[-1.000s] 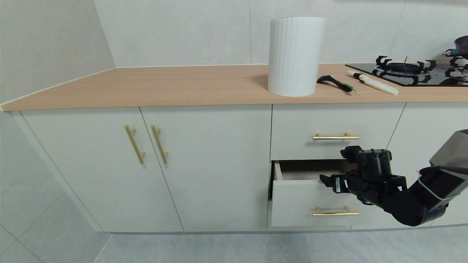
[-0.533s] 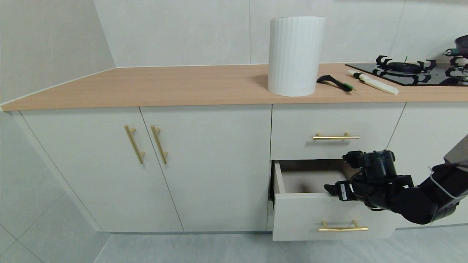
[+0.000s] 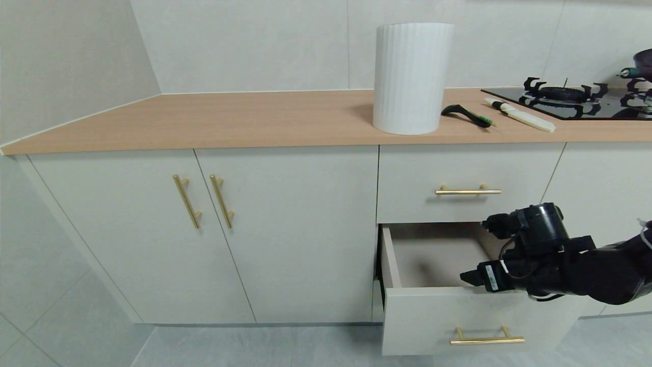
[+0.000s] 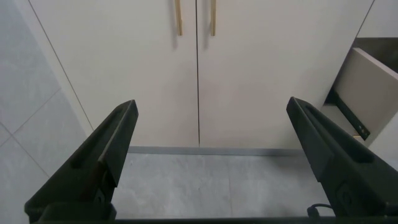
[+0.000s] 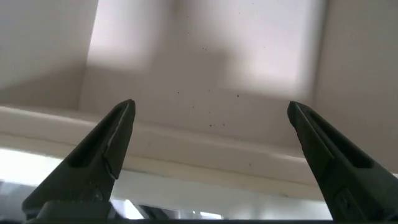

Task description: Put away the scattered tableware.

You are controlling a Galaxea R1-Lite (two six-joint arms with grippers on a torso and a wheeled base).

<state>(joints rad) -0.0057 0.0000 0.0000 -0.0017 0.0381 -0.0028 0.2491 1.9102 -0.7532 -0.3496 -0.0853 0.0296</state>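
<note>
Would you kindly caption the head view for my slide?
Open right gripper at the pulled-out lower drawer; a black utensil and a white utensil on the countertop.

The lower drawer [image 3: 433, 316], pale grey-white with a brass bar handle [image 3: 486, 339] and a beige inside, stands well open. Its front panel lies just below the right gripper [image 3: 481, 250], its cavity under and ahead of it. Up on the wooden countertop [image 3: 254, 120], well above and beyond that gripper, two utensils lie flat side by side, near each other but apart: a black-handled utensil [image 3: 466, 115] with a green end, possibly a peeler, and a long cream-white utensil [image 3: 519, 115].
</note>
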